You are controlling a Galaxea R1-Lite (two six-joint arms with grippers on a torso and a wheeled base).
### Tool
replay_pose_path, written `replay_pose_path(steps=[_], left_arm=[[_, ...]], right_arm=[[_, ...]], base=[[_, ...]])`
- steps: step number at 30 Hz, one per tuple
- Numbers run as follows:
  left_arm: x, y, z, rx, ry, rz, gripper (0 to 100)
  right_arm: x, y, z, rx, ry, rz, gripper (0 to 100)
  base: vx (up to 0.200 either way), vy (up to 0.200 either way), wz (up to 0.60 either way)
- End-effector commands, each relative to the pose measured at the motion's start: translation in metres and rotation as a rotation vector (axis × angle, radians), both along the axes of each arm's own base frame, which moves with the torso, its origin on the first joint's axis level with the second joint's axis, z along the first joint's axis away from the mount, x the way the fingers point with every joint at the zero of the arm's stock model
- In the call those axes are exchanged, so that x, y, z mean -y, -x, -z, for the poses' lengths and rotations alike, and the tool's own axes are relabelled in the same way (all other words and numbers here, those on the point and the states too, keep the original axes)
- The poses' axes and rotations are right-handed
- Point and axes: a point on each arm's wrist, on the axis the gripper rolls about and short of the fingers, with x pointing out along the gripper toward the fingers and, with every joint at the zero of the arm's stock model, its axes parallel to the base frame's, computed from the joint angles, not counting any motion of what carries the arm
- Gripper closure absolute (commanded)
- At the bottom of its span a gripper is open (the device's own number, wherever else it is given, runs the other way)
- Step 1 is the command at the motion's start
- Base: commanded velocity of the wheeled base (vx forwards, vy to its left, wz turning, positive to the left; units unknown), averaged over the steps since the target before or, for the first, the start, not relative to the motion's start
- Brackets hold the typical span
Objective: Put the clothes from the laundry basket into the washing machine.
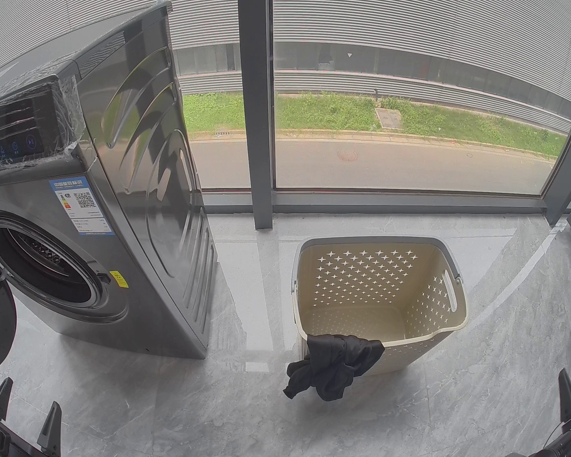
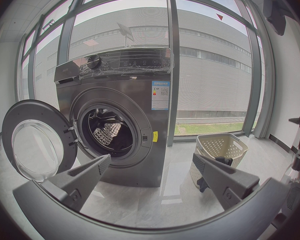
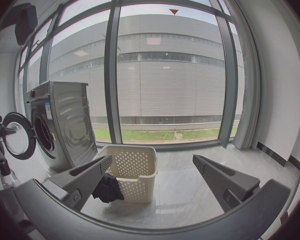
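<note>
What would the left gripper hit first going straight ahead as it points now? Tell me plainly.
Likely the washing machine: the open left gripper aims at its front panel beside the drum opening, not into it. The gap between looks free, though depth is unclear.

Item: dark grey window post (image 1: 255, 96), upright, running from the floor up past the top of the head view, with glazed panes (image 1: 412, 84) on either side of it. Beyond the post lay a grass strip (image 1: 336, 112) with a square paved cover (image 1: 389, 118), a pale road (image 1: 387, 166) nearer the glass, and a ribbed grey building front (image 1: 425, 14) behind the grass. At the post's foot spread a polished grey marble floor (image 1: 488, 382); well to the post's right stood a white wall (image 3: 280, 94) with black skirting (image 3: 277, 153).
</note>
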Motion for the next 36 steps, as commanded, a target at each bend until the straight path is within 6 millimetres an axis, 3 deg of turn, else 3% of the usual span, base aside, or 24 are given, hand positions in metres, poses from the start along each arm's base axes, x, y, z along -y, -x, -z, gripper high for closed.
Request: replay_pose_path(steps=[1,6,11,14,22,36], left_arm=[[0.000,0.000,0.005,-0.002,-0.004,0.001,0],[0.000,0.000,0.005,-0.004,-0.005,0.001,0],[0.000,0.000,0.005,-0.004,-0.004,0.001,0],[0.000,0.000,0.005,-0.004,-0.004,0.001,0],[0.000,0.000,0.005,-0.004,-0.002,0.001,0],[0.000,0.000,0.005,-0.002,0.001,0.001,0]], right_arm=[[-0.001,0.005,-0.055,0.042,0.007,-0.096,0],[-0.007,-0.037,-0.056,-0.259,-0.017,-0.396,0],[-0.019,-0.077,-0.063,-0.441,-0.023,-0.598,0],[-0.036,-0.114,-0.060,-0.558,0.001,-0.697,0],[-0.074,-0.180,-0.028,-0.736,0.024,-0.722,0],[-0.121,-0.234,0.017,-0.842,-0.034,-0.610,0]], base=[[0.000,0.000,0.00],[0.000,0.000,0.00],[0.000,0.000,0.00],[0.000,0.000,0.00],[0.000,0.000,0.00],[0.000,0.000,0.00]])
